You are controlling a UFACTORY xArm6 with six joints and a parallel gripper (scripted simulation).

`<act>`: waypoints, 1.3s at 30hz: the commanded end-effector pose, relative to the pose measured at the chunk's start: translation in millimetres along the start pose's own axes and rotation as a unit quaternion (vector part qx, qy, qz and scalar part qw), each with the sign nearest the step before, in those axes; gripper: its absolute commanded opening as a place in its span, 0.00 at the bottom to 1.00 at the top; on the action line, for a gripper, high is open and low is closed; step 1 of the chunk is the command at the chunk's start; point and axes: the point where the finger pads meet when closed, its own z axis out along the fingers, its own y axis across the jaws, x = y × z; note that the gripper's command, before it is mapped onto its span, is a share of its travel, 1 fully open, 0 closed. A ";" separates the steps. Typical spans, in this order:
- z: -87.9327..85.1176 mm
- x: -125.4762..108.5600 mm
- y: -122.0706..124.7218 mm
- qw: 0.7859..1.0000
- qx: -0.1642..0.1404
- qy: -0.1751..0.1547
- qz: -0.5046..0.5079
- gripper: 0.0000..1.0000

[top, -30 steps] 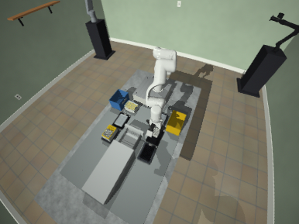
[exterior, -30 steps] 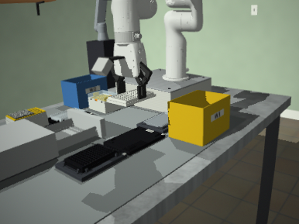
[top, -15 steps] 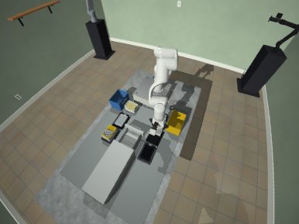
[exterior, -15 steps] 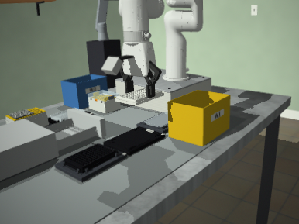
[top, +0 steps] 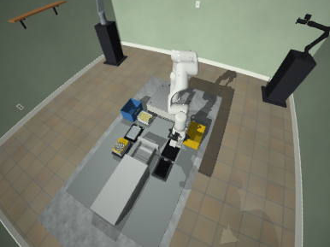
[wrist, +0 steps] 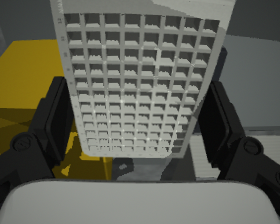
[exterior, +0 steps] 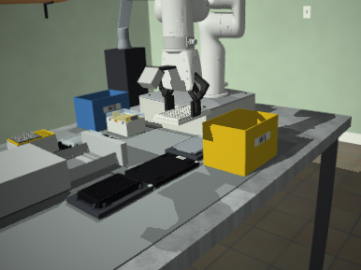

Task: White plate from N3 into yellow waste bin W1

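My gripper is shut on the white plate, a white grid of small wells, and holds it in the air above the bench. In the wrist view the white plate spans the space between my two black fingers. The yellow waste bin W1 stands upright on the bench, just to the right of the gripper and below it. In the wrist view a part of the yellow bin shows at the left, under the plate. In the overhead view the gripper is beside the yellow bin.
A blue bin stands at the back left. One black plate lies in a nest in front. A grey cooler is at the left, and a box with yellow tips lies behind it. The bench edge runs along the right.
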 end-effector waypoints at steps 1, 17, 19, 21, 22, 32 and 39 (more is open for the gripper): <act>-1.8 -5.3 -5.7 1.000 0.001 0.002 0.000 0.00; -1.7 -35.5 -27.9 1.000 0.001 0.002 0.000 0.00; -1.7 -39.8 -31.1 1.000 0.001 0.002 0.000 0.00; -1.7 -44.1 -34.3 1.000 0.001 0.002 0.000 0.00; -1.7 -46.2 -35.9 1.000 0.001 0.002 0.000 0.00; -1.6 -63.5 -48.5 1.000 0.001 0.002 0.000 0.00; -1.6 -78.5 -59.6 1.000 0.001 0.002 0.000 0.00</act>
